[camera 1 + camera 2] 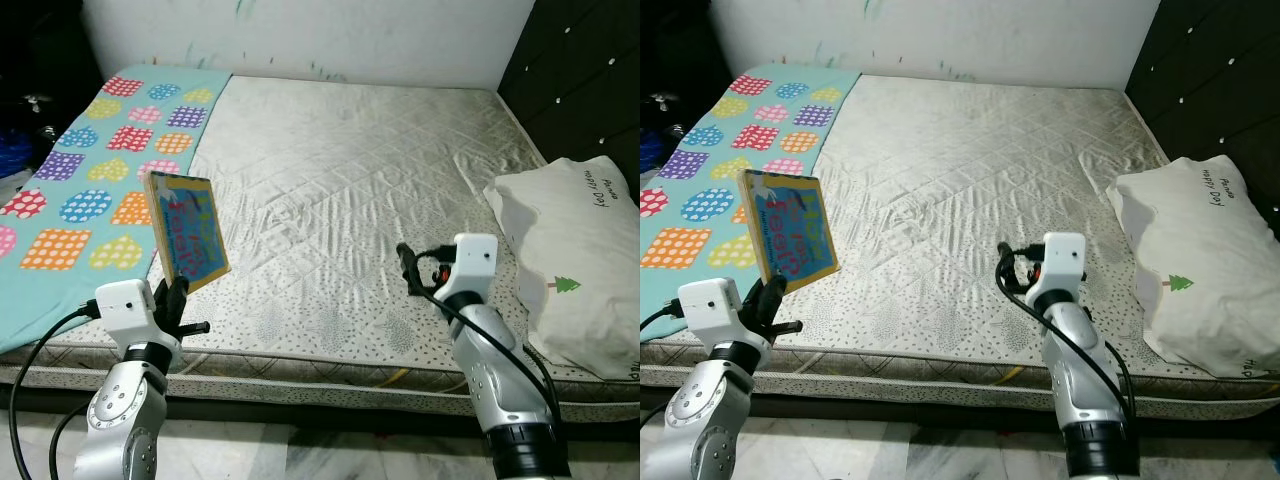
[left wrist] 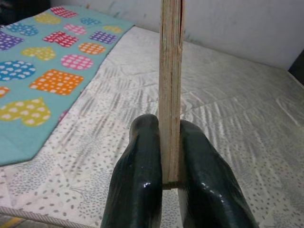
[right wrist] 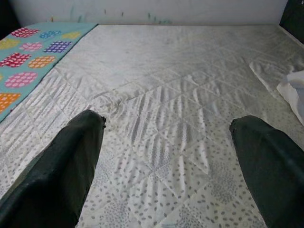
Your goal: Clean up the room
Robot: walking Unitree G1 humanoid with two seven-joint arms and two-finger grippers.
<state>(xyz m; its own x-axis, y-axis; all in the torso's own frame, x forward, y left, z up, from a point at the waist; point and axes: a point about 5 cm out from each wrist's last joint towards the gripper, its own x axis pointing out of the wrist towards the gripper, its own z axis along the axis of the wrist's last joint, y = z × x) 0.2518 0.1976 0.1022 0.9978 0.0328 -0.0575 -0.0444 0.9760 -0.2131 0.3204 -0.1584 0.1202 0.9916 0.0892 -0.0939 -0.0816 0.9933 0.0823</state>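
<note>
Left eye view shows a big bed with a white mattress (image 1: 340,180). The left gripper (image 1: 172,300) is at the front edge of the mattress, near the corner where the blue blanket (image 1: 90,170) with bright hearts and squares lies. It is pinching a book (image 1: 185,225) by the bottom edge. The book stands almost straight up in the air, above the edge of the mattress, with its picture cover facing the middle of the bed.

From the left wrist view, the two black fingers (image 2: 142,180) press on both sides of the book's thin edge, so the hold looks tight but very low down.

The right gripper (image 1: 410,265) hovers over the front part of the mattress, well apart from the book. Its fingers are spread wide and hold nothing. A white pillow (image 1: 575,260) rests at the far right side of the mattress.

What could go wrong? The book is tall and is held only at the bottom. If the arm swings fast, the book could tip over or slip out and fall on the floor in front of the mattress. It could also bump the blanket and drag it.
</note>
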